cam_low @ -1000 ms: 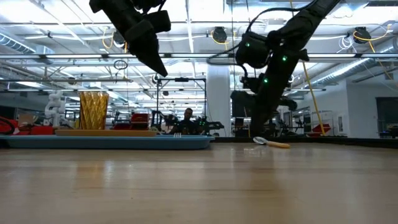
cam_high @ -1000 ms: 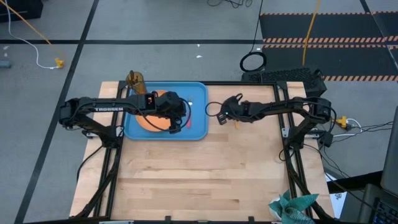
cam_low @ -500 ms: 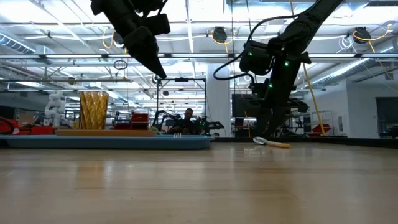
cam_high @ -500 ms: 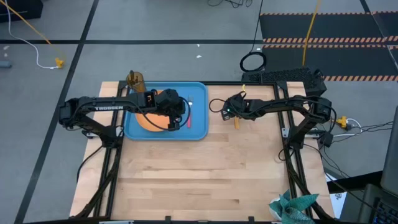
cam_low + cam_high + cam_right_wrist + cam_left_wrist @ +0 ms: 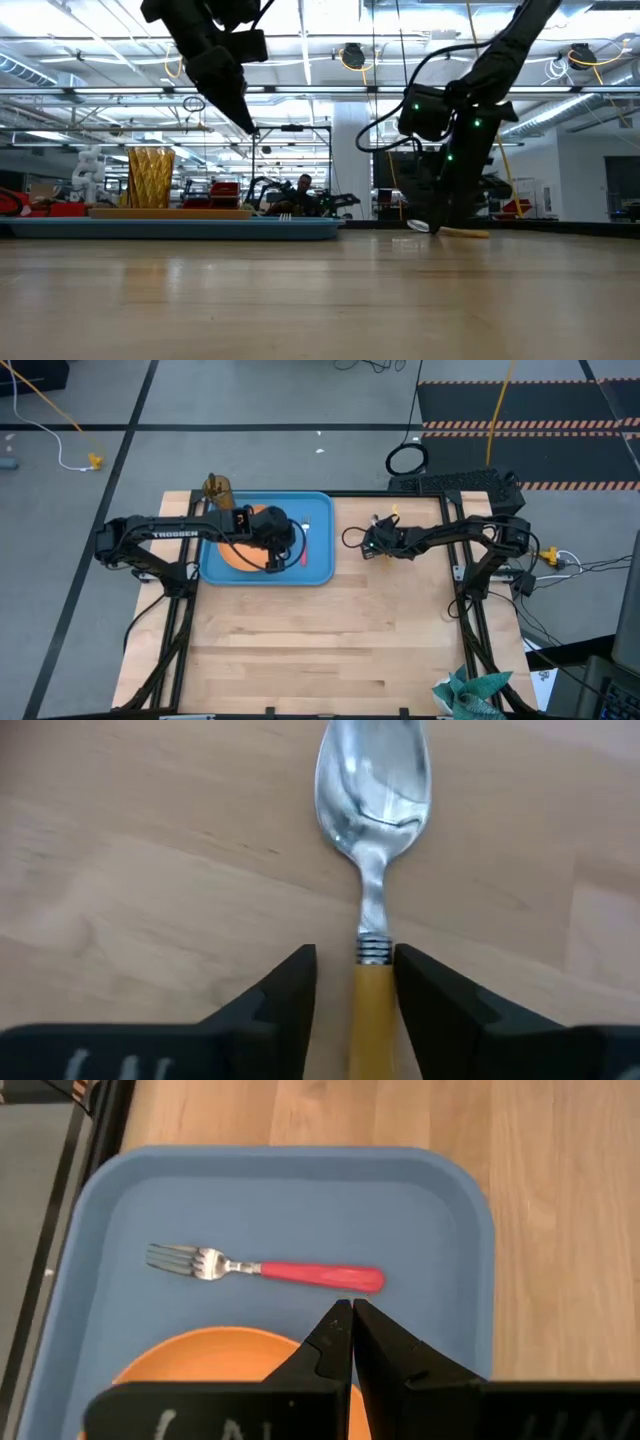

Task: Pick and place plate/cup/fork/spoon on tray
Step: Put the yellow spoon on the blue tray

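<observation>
The light-blue tray (image 5: pixel 322 572) lies at the table's far left. On it lie the orange plate (image 5: pixel 236 553), mostly under my left arm, and the red-handled fork (image 5: pixel 270 1268). The amber cup (image 5: pixel 217 488) stands upright at the tray's far left corner. My left gripper (image 5: pixel 352 1305) is shut and empty, above the tray between plate and fork. The orange-handled spoon (image 5: pixel 372 870) lies flat on the wood right of the tray. My right gripper (image 5: pixel 355 960) is open, down at the table, one finger on each side of the spoon's handle by the neck. My right gripper comes from above, its fingers along the spoon, one on each side of the handle's neck end (image 5: pixel 372 982). A gap shows at one finger (image 5: pixel 295 982). The other finger (image 5: pixel 425 982) stands right at the handle, and I cannot tell whether it touches. The spoon lies flat on the table.
The near half of the wooden table (image 5: pixel 320 650) is bare wood. A green cloth (image 5: pixel 470 695) lies at the near right edge. The right arm's frame posts (image 5: pixel 470 580) stand along the right side.
My right gripper has come down from well above the table and a little toward the right edge, until its open fingers stand around the spoon's handle. My left gripper, still shut, has drawn back slightly toward the table's left over the tray.
</observation>
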### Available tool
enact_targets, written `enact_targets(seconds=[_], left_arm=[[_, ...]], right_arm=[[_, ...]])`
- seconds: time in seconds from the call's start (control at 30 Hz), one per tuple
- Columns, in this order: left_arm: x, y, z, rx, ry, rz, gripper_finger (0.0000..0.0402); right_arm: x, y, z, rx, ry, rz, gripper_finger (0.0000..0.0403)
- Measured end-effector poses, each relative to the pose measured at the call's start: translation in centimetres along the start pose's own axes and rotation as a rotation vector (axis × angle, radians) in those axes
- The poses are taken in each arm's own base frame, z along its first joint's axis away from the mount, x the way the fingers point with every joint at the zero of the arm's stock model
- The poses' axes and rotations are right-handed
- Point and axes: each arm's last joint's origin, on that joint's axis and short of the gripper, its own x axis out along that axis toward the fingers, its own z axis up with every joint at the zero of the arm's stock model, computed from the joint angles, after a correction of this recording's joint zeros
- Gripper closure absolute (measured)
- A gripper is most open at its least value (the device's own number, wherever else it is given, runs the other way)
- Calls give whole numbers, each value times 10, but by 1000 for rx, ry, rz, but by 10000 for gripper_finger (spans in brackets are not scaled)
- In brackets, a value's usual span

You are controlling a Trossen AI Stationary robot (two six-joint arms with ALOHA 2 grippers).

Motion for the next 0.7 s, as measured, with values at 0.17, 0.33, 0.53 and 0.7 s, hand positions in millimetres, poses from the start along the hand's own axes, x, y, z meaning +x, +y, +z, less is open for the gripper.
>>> enact_targets(seconds=[0.17,0.33,0.53,0.7], left_arm=[[0,-3,0,2,6,-8,385],[0,-5,0,12,6,-13,385],[0,-5,0,13,12,-13,385],[0,-4,-2,16,29,0,385]], right_arm=[[10,3,-3,4,-14,-2,319],[9,5,-6,42,-16,5,375],[4,18,-10,71,-98,53,375],[-7,39,-14,99,-163,189,374]])
